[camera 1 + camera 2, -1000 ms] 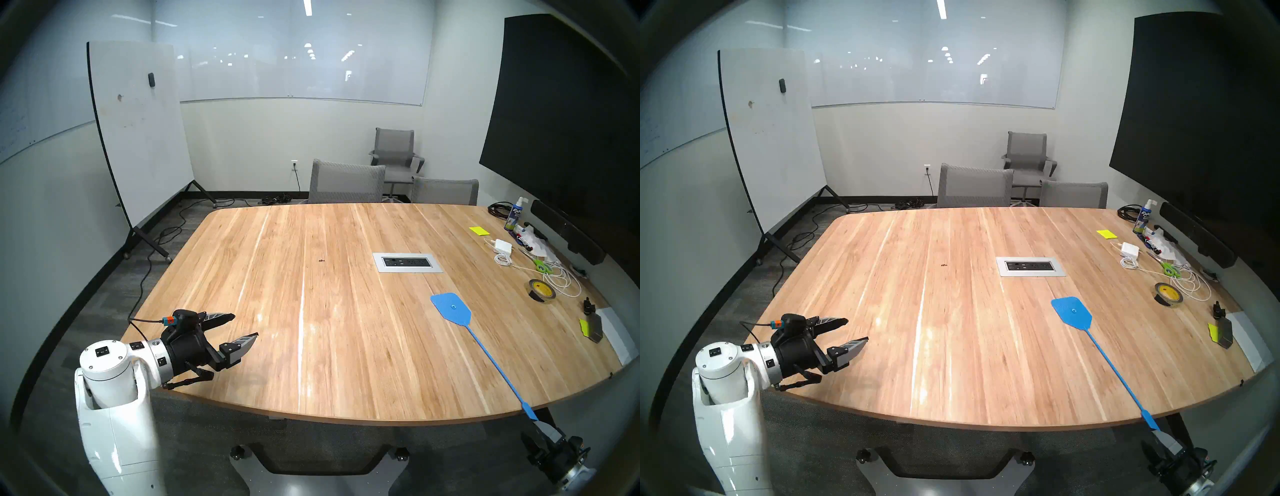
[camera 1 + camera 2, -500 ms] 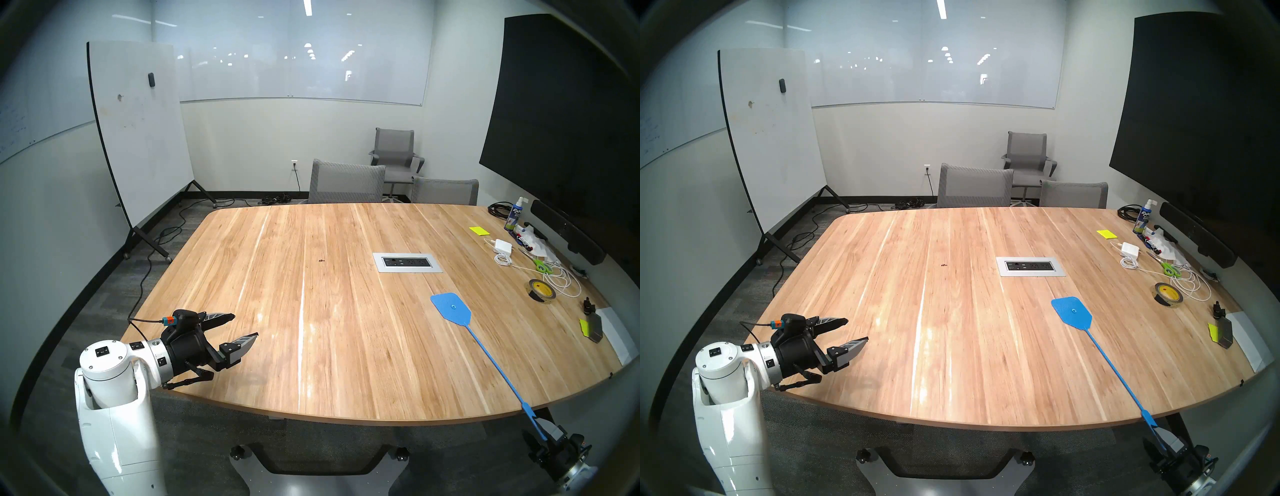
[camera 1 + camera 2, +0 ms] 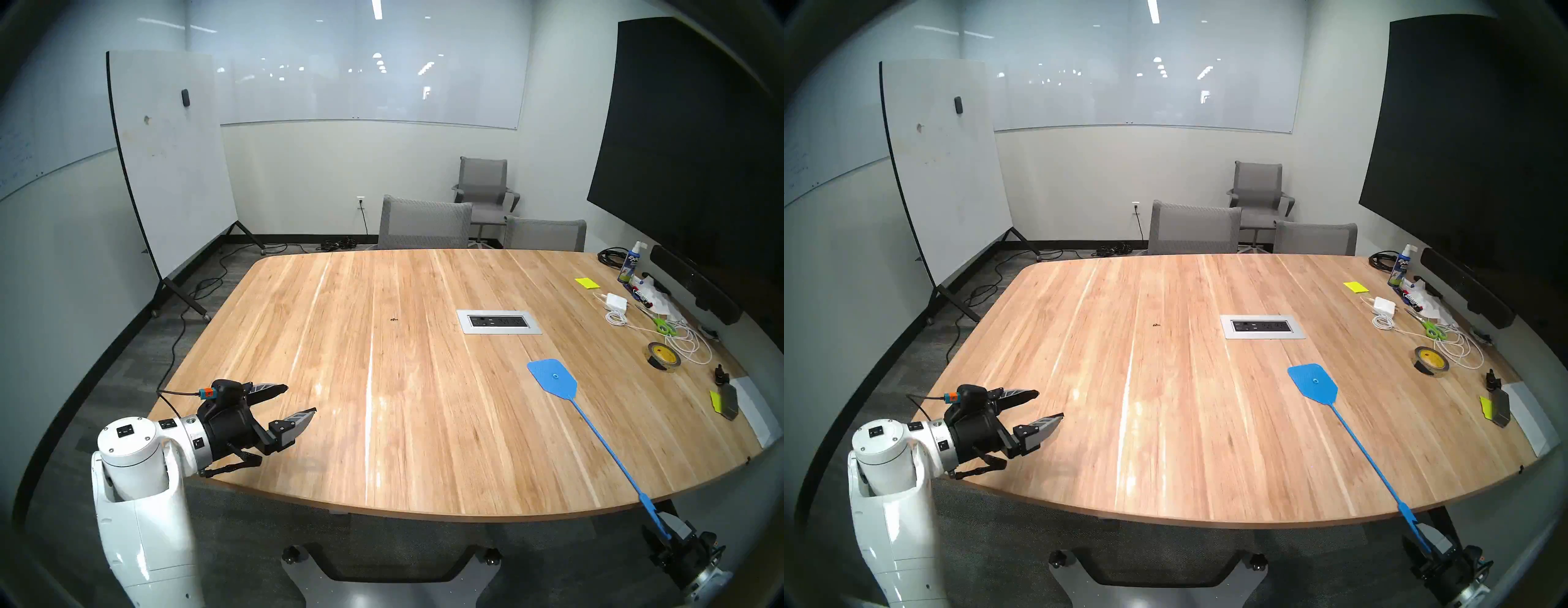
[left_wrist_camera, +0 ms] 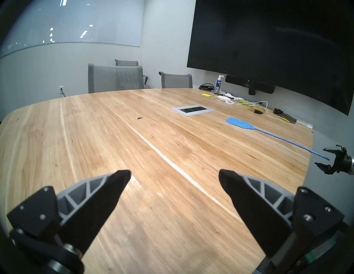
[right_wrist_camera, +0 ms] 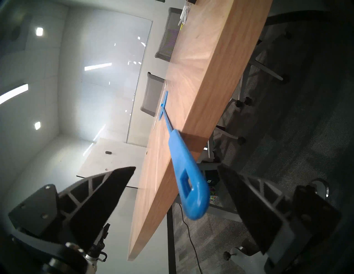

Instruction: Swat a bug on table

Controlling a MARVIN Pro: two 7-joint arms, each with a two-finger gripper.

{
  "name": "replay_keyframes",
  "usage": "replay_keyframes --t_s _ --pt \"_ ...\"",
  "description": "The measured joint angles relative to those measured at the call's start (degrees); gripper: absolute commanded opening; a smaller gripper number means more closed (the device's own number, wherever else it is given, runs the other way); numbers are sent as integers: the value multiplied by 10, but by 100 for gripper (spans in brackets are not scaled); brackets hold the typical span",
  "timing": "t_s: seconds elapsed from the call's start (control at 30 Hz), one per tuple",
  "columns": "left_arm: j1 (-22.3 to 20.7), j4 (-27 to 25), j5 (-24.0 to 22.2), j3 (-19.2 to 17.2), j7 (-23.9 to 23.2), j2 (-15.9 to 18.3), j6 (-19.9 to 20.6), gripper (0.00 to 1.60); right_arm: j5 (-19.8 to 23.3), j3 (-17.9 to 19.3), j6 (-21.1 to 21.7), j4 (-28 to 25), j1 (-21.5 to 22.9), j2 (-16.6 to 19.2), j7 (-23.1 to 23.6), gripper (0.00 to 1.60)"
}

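The bug [image 3: 394, 319] is a tiny dark speck near the middle of the light-wood table [image 3: 382, 424], also seen in the left wrist view [image 4: 139, 118]. A blue fly swatter [image 3: 553, 377] lies flat on the table's right side. Its handle [image 5: 188, 181] sticks out past the front edge. My right gripper [image 3: 662, 530] is below that edge, open, with the handle's end between its fingers [image 5: 107, 193] and touching neither. My left gripper [image 3: 300, 399] hovers open and empty over the table's front left corner, far from the bug.
A silver power-outlet panel [image 3: 499, 321] is set into the table right of the bug. Along the right edge lie a tape roll [image 3: 664, 356], white cables [image 3: 687, 346], green scissors [image 3: 664, 327], a charger and a spray bottle [image 3: 631, 263]. Grey chairs [image 3: 424, 223] stand at the far side.
My right gripper has barely moved, and the swatter handle's end sits between its open fingers. The left arm, swatter head and bug have not moved.
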Motion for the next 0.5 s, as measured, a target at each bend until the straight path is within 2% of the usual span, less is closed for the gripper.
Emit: replay_keyframes --t_s 0.5 --pt "-1 0 1 -1 -2 -1 0 160 6 1 2 -3 4 3 -1 160"
